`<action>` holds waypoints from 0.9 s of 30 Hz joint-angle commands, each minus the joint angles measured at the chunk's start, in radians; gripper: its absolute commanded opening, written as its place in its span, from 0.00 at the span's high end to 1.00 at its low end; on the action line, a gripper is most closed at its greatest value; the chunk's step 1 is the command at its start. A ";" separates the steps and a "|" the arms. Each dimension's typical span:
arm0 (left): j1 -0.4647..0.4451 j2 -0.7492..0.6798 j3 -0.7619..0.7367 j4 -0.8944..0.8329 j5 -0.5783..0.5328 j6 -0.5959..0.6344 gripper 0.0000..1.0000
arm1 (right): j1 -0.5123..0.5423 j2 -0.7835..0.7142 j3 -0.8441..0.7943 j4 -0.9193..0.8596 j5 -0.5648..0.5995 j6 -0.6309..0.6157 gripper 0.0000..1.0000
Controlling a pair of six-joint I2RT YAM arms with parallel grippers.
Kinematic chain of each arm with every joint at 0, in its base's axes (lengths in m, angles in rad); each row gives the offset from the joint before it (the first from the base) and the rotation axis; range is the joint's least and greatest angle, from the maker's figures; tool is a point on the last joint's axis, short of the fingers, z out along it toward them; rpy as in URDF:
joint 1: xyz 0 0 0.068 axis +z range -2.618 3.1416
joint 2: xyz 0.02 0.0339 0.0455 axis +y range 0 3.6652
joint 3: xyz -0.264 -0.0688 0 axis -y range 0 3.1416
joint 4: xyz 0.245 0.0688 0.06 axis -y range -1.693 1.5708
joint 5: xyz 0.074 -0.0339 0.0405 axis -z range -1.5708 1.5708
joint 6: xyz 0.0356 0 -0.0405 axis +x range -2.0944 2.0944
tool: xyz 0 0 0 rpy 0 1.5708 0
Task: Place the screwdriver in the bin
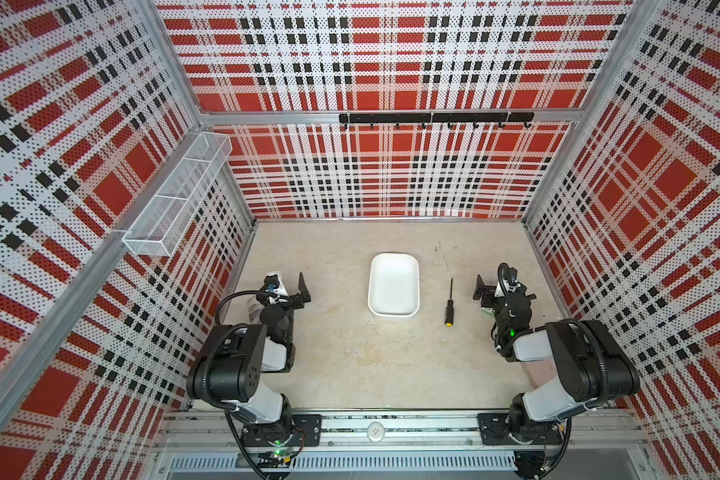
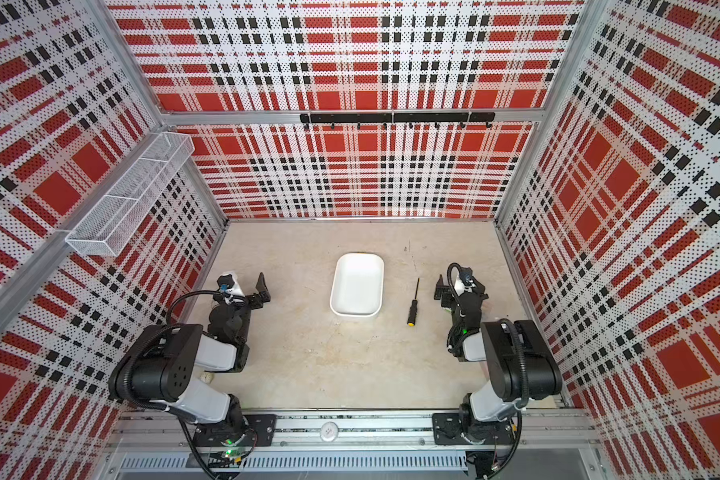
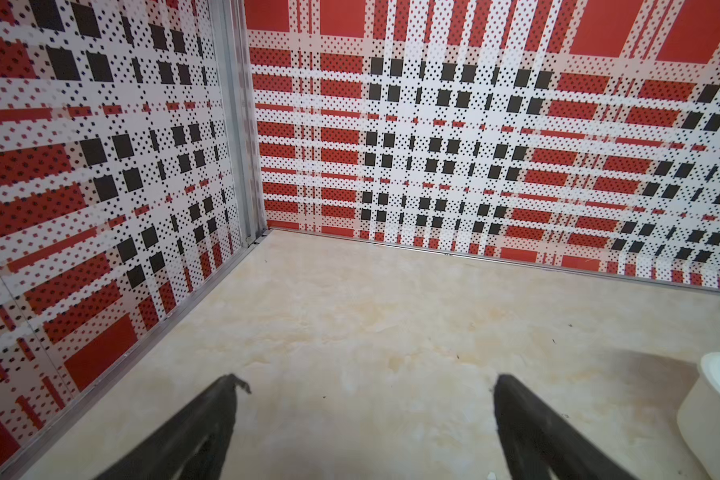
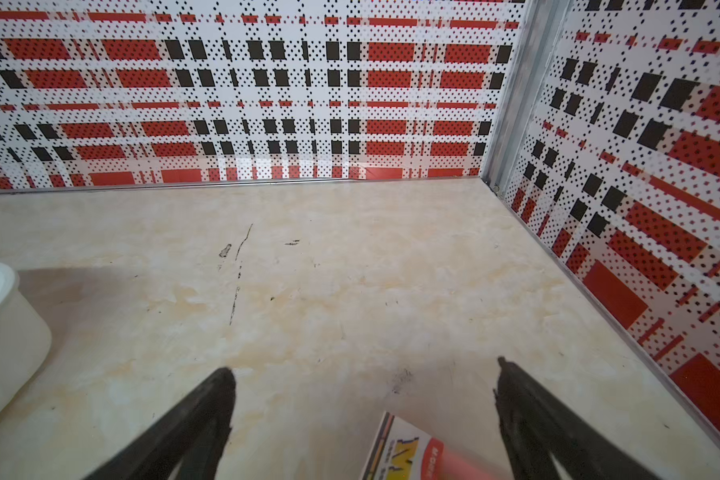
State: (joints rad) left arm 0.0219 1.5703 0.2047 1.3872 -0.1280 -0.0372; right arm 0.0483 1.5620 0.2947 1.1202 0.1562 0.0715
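Beige tabletop [image 1: 350, 365], bin [image 3: 715, 415] cropped, card [image 4: 404, 453] half-hidden

Left arm [image 1: 233, 365]: folded back at the elbow, with the wrist carried forward and low. Left gripper [image 3: 366, 380]: pointing forward, jaws spread wide. Right arm [image 1: 578, 361]: same folded pose, mirrored. Right gripper [image 4: 362, 368]: pointing forward, jaws spread wide. In both top views each gripper sits on its own side, well apart from the other.
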 commanded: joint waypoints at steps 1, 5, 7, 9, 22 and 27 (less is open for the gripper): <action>0.006 0.004 0.006 0.009 0.008 0.000 0.02 | -0.009 0.010 -0.004 0.037 -0.006 -0.007 0.00; 0.005 0.005 0.006 0.010 0.008 0.000 0.02 | -0.009 0.009 -0.003 0.037 -0.006 -0.006 0.00; 0.006 0.004 0.005 0.010 0.008 0.000 0.02 | -0.010 0.010 -0.005 0.036 -0.006 -0.006 0.00; 0.006 0.004 0.006 0.010 0.008 0.000 0.02 | -0.008 0.010 -0.004 0.039 -0.006 -0.006 0.00; 0.008 0.001 0.001 0.015 0.011 -0.002 0.02 | -0.010 0.007 -0.006 0.038 0.011 -0.004 0.00; 0.007 -0.041 0.002 -0.016 0.030 0.003 0.02 | -0.001 -0.106 0.008 -0.082 0.070 0.005 0.00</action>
State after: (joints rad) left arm 0.0227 1.5639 0.2047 1.3781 -0.1188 -0.0395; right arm 0.0483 1.5341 0.2947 1.0832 0.1799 0.0734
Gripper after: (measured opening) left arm 0.982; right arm 0.999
